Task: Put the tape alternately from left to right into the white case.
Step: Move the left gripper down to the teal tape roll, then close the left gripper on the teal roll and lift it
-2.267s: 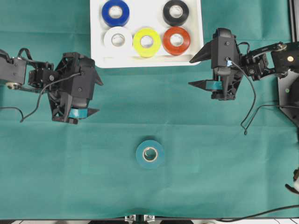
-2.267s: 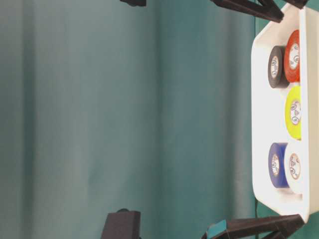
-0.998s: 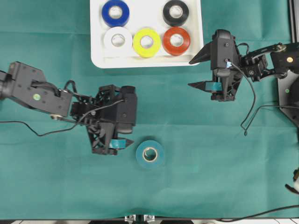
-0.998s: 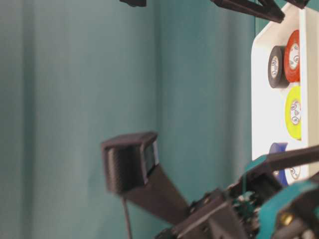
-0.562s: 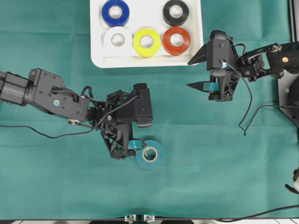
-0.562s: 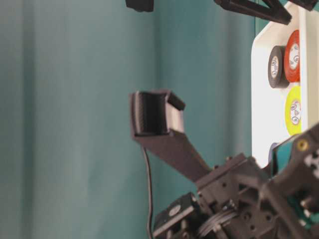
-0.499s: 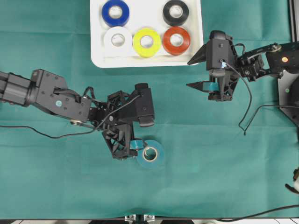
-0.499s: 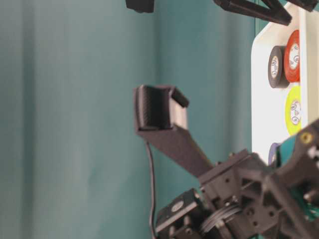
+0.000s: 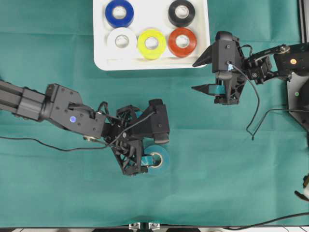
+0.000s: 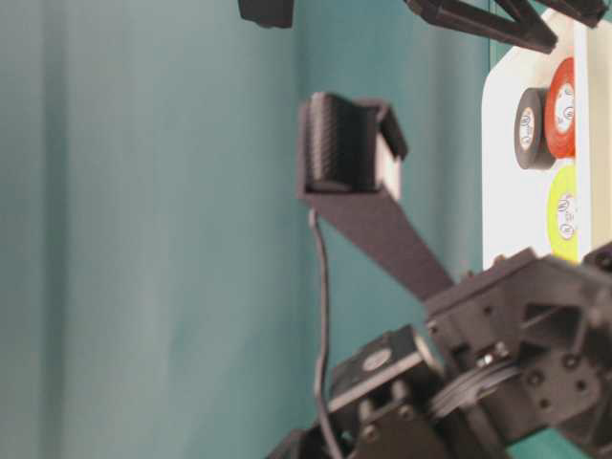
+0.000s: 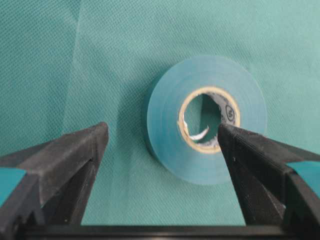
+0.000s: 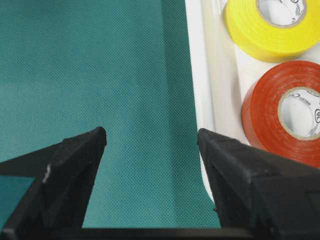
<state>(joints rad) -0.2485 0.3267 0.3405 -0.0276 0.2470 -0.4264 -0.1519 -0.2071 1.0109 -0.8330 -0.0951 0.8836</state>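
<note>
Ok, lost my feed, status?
Left gripper open over teal roll, not gripped. Right gripper open, empty, beside white case. Nothing blocking.

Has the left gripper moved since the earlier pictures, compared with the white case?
Yes. The left gripper, jaws open, has moved rightward and away from the white case, onto the teal roll.
</note>
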